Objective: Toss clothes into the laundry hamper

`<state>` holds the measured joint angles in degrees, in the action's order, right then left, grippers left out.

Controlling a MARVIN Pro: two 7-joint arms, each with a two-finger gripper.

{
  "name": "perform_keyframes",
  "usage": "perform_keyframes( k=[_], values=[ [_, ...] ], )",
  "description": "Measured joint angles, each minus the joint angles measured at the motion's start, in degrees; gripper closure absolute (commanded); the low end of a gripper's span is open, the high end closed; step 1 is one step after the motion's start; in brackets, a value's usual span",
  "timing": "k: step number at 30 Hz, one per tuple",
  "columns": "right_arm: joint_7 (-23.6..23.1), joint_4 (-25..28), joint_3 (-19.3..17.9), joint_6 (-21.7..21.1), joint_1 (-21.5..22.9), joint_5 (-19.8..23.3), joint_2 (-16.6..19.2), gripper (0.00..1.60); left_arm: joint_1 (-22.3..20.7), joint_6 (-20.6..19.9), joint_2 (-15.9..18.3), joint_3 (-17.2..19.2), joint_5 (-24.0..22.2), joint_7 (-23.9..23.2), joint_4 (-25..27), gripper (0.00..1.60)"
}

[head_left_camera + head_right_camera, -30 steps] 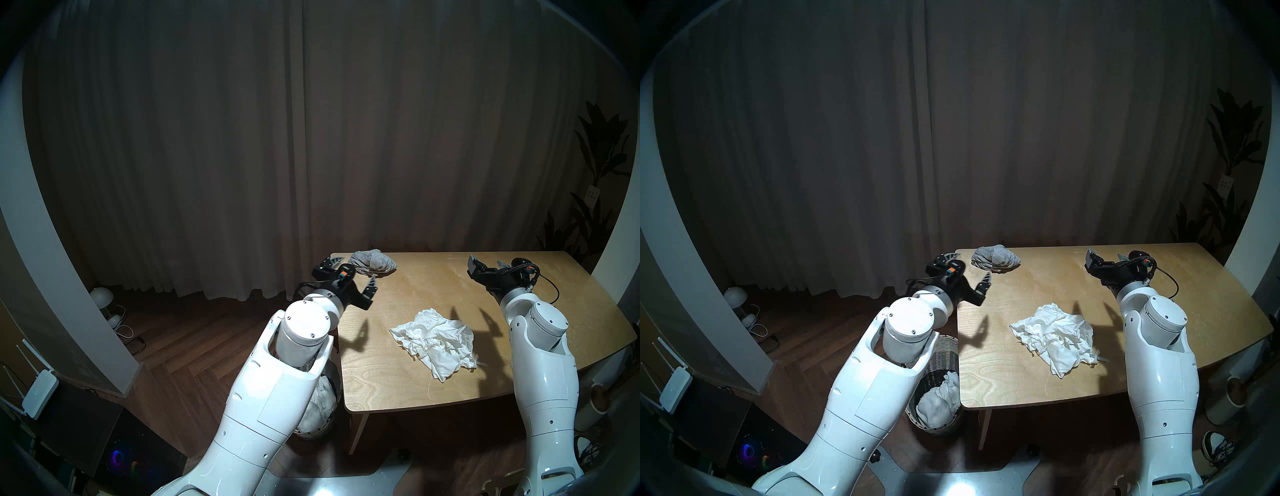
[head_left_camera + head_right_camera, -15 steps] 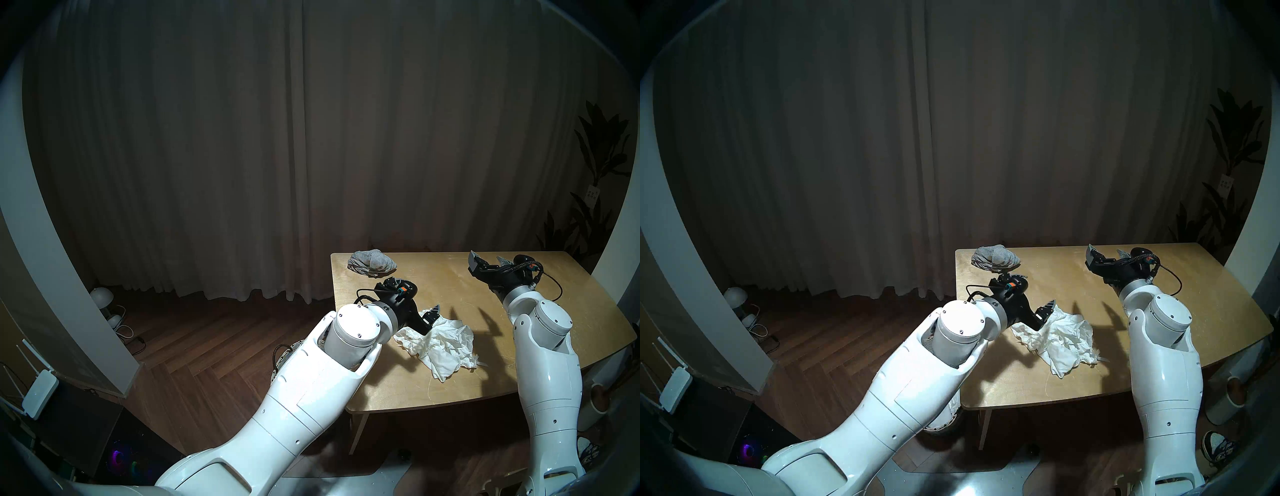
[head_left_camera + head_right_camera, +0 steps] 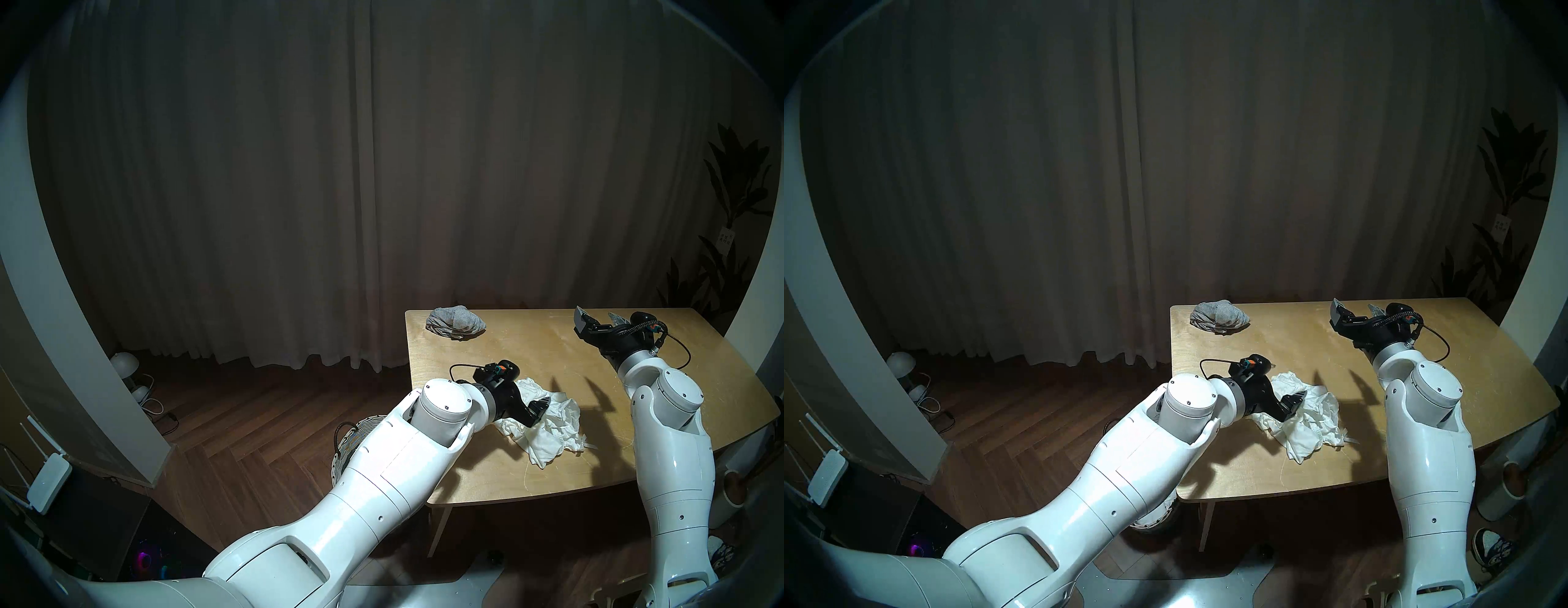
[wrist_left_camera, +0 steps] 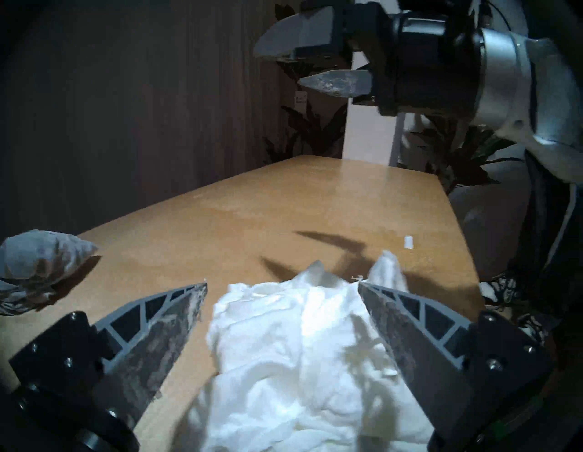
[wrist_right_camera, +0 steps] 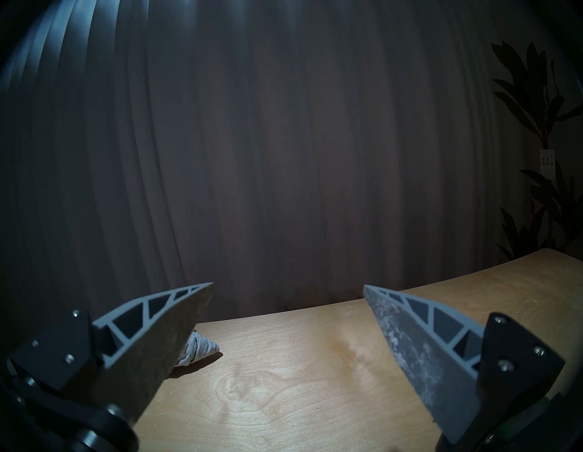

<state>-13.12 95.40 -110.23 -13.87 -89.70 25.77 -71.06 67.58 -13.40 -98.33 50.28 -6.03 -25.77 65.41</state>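
A dim room in a home. Long brownish pleated curtains [image 3: 382, 191] hang floor to ceiling along the far wall. The floor is dark herringbone wood parquet [image 3: 254, 424]. A pale plywood table with rounded corners [image 3: 509, 467] stands at right. A small white mushroom-shaped lamp [image 3: 124, 364] sits on the floor, a tall leafy potted houseplant [image 3: 729, 237] fills the corner, and a white wireless router with antennas [image 3: 46, 482] stands at left.

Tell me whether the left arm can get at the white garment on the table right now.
Probably yes. The left gripper is open, its fingers on either side of the crumpled white garment. Nothing lies between them, and the right gripper hangs well clear.
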Motion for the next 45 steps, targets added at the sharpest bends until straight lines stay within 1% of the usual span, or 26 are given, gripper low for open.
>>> perform_keyframes(
  k=[5, 7, 11, 15, 19, 22, 23, 27, 29, 31, 33, 35, 37, 39, 40, 45],
  values=[
    [-0.21, 0.0, -0.06, 0.16, -0.05, 0.0, 0.01, 0.0, -0.61, 0.0, -0.33, 0.15, -0.77, -1.24, -0.97, 0.0],
    [-0.26, 0.0, -0.09, 0.19, -0.07, 0.0, 0.01, 0.0, -1.16, 0.4, -0.52, 0.36, -0.61, -0.96, -2.43, 0.0],
    [-0.36, 0.0, -0.13, 0.23, -0.08, 0.0, 0.01, 0.0, -2.85, 1.92, -0.8, 0.63, 1.22, 1.39, -6.83, 0.0],
    [-0.42, 0.0, -0.15, 0.27, -0.1, 0.0, 0.01, 0.0, -3.83, 2.97, -1.19, 0.73, 1.97, 2.11, -10.06, 0.0],
    [-0.46, 0.0, -0.17, 0.3, -0.11, 0.0, 0.01, 0.0, -4.11, 3.62, -1.5, -0.78, 2.34, 1.77, -11.78, 0.0],
    [-0.49, 0.0, -0.18, 0.31, -0.11, 0.0, 0.01, 0.0, -4.17, 3.93, -1.79, -2.9, 1.87, 1.0, -13.03, 0.0],
    [-0.5, 0.0, -0.18, 0.31, -0.11, 0.0, 0.01, 0.0, -4.17, 4.02, -1.84, -3.48, 1.72, 0.8, -13.28, 1.6],
    [-0.53, -0.01, -0.2, 0.33, -0.12, -0.01, 0.01, 0.0, -4.18, 4.66, -1.95, -6.17, 0.89, 0.83, -13.83, 1.6],
    [-0.53, -0.01, -0.2, 0.34, -0.13, -0.04, 0.01, 0.0, -4.17, 5.04, -2.04, -7.18, 0.47, 1.76, -13.96, 1.6],
    [-0.54, -0.01, -0.21, 0.34, -0.13, -0.08, 0.01, 0.0, -4.15, 5.46, -2.13, -7.58, 0.17, 3.16, -13.95, 1.6],
    [-0.57, -0.01, -0.21, 0.34, -0.13, -0.1, 0.01, 0.0, -4.07, 5.89, -2.17, -7.23, -0.08, 4.65, -13.61, 1.6],
    [-0.6, -0.03, -0.22, 0.34, -0.13, -0.11, 0.01, 0.0, -4.1, 6.18, -2.17, -6.41, -0.34, 5.51, -13.06, 1.6],
    [-0.67, -0.08, -0.22, 0.34, -0.13, -0.11, 0.02, 0.0, -4.47, 6.76, -2.0, -4.59, -0.88, 6.89, -11.69, 1.6],
    [-0.71, -0.11, -0.22, 0.34, -0.13, -0.11, 0.02, 0.0, -4.8, 7.1, -1.82, -3.53, -1.18, 7.58, -10.8, 1.6],
    [-0.75, -0.16, -0.22, 0.33, -0.12, -0.11, 0.02, 0.0, -5.37, 7.62, -1.46, -1.98, -1.55, 8.49, -9.57, 1.6],
    [-0.91, -0.26, -0.23, 0.31, -0.1, -0.11, 0.04, 0.0, -7.49, 9.37, 0.64, 3.14, -2.67, 11.88, -5.68, 1.6]
  ],
)
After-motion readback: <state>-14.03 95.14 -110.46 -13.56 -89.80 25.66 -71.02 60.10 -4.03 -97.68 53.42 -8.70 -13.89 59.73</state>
